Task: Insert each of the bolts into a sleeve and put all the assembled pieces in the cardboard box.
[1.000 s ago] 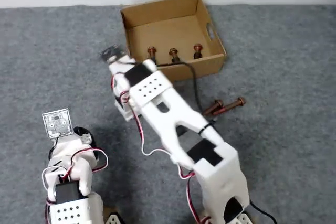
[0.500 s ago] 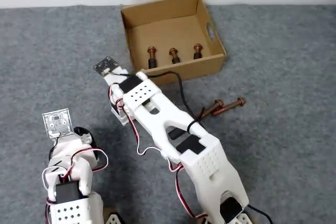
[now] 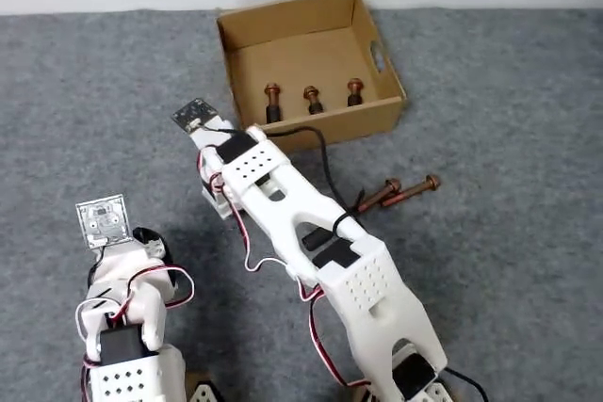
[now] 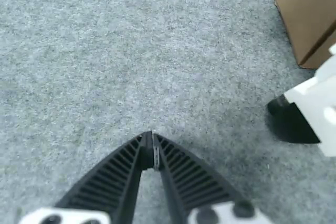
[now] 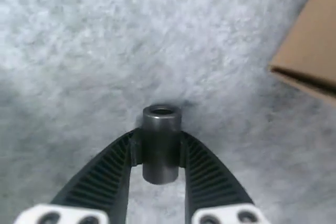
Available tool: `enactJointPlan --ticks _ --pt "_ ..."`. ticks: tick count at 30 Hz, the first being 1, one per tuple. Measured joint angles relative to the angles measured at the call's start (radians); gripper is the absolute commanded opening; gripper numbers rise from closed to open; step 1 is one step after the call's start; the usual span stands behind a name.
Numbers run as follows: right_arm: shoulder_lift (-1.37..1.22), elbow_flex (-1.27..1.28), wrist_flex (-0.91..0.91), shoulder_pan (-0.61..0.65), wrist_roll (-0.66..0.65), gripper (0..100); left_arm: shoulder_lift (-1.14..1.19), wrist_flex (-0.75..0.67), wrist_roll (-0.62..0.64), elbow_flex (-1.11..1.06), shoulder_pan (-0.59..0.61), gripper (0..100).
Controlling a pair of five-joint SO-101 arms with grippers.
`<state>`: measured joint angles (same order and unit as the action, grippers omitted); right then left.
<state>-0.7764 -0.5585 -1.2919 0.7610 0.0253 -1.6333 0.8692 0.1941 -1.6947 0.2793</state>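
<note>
My right gripper is shut on a dark metal sleeve, held upright with its open bore up, just above the grey carpet. In the high view the right arm stretches to a spot just left of the cardboard box's front left corner. Three assembled pieces stand in a row inside the box along its front wall. Two loose bolts lie on the carpet right of the arm. My left gripper is shut on nothing and rests low at the near left.
A corner of the box shows close beside the held sleeve. In the left wrist view the box's side and a white and black part of the other arm are off to one side. Grey carpet stretches all around.
The right arm's wrist has drawn back a little from the box's front left corner toward the near side, and the arm has settled lower. The left arm has not moved.
</note>
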Motion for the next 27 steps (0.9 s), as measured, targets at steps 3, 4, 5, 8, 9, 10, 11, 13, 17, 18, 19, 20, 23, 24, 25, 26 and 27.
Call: enactJointPlan --ticks 3,4,5,8,9,10,11,13,17,18,19,20,23,24,25,26,27 --pt "-0.002 -0.092 -0.094 0.005 0.061 0.8 0.0 0.0 0.0 0.0 0.0 0" --pt "-0.002 -0.13 -0.132 0.0 0.083 0.8 0.0 0.0 0.0 0.0 0.0 0" --pt "-0.002 -0.167 -0.175 -0.002 0.106 0.8 0.0 0.0 0.0 0.0 0.0 0" --pt "-0.002 -0.301 -0.313 0.0 0.161 0.8 0.0 0.0 0.0 0.0 0.0 0" --pt "-0.002 -0.351 -0.358 0.002 0.172 0.8 0.0 0.0 0.0 0.0 0.0 0" --pt "-0.002 -0.402 -0.405 0.003 0.18 0.8 0.0 0.0 0.0 0.0 0.0 0" --pt "-0.002 -0.448 -0.443 0.0 0.187 0.8 0.0 0.0 0.0 0.0 0.0 0" --pt "-0.002 -0.529 -0.459 -0.017 0.201 0.8 0.0 0.0 0.0 0.0 0.0 0" --pt "0.048 -0.578 -0.46 -0.052 0.21 0.8 0.0 0.0 0.0 0.0 0.0 0" --pt "0.075 -0.577 -0.46 -0.058 0.212 0.8 0.0 0.0 0.0 0.0 0.0 0" --pt "0.115 -0.56 -0.46 -0.064 0.212 0.8 0.0 0.0 0.0 0.0 0.0 0" --pt "0.161 -0.529 -0.46 -0.071 0.215 0.8 0.0 0.0 0.0 0.0 0.0 0" --pt "0.322 -0.388 -0.46 -0.101 0.236 0.8 0.0 0.0 0.0 0.0 0.0 0" --pt "0.377 -0.328 -0.46 -0.117 0.247 0.8 0.0 0.0 0.0 0.0 0.0 0" --pt "0.439 -0.265 -0.462 -0.137 0.256 0.8 0.0 0.0 0.0 0.0 0.0 0" --pt "0.5 -0.199 -0.462 -0.161 0.262 0.8 0.0 0.0 0.0 0.0 0.0 0" --pt "0.566 -0.135 -0.462 -0.186 0.267 0.8 0.0 0.0 0.0 0.0 0.0 0"
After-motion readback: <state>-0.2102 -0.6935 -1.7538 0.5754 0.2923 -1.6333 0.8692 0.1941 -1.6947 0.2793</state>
